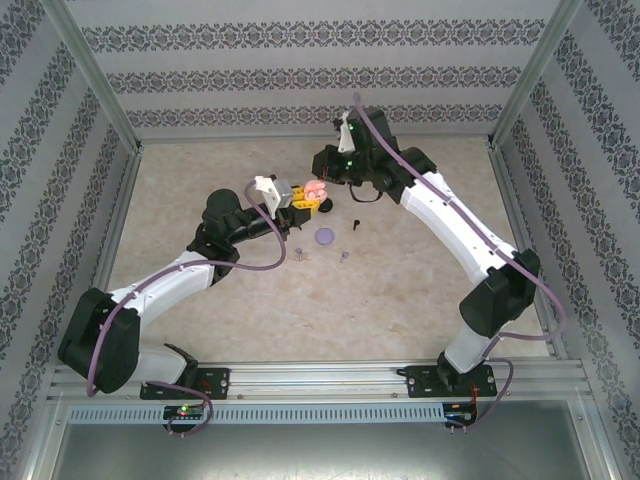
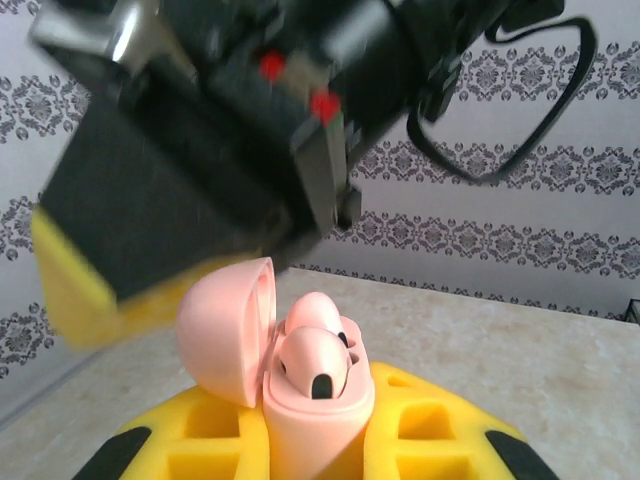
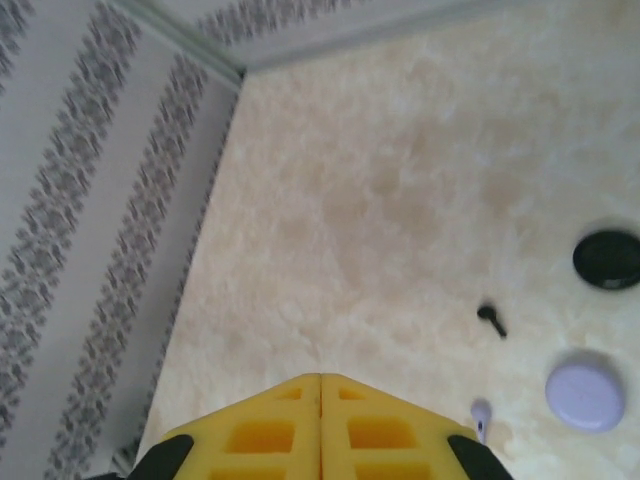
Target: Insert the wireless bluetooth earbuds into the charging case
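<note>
Beige table [image 1: 420,290]: my left gripper [image 1: 305,200] clamps the pink case [image 2: 310,420], my right gripper [image 3: 320,385] is clenched empty, and earbuds [image 3: 491,319] near that case look light, slick, best pinched by stems.

Smooth pink plastic case [image 2: 312,425], matt mottled tabletop [image 3: 400,200]

2 earbuds [image 2: 316,345] in case [image 2: 305,425], case in left gripper [image 2: 310,455]; disc [image 1: 326,237] in front.

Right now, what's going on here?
The left end effector grips the pink case, lid open, two pink buds seated inside. The right end effector is shut and empty, close above the case. A black bud, two purple buds, a purple disc and a black disc lie loose on the table.
</note>
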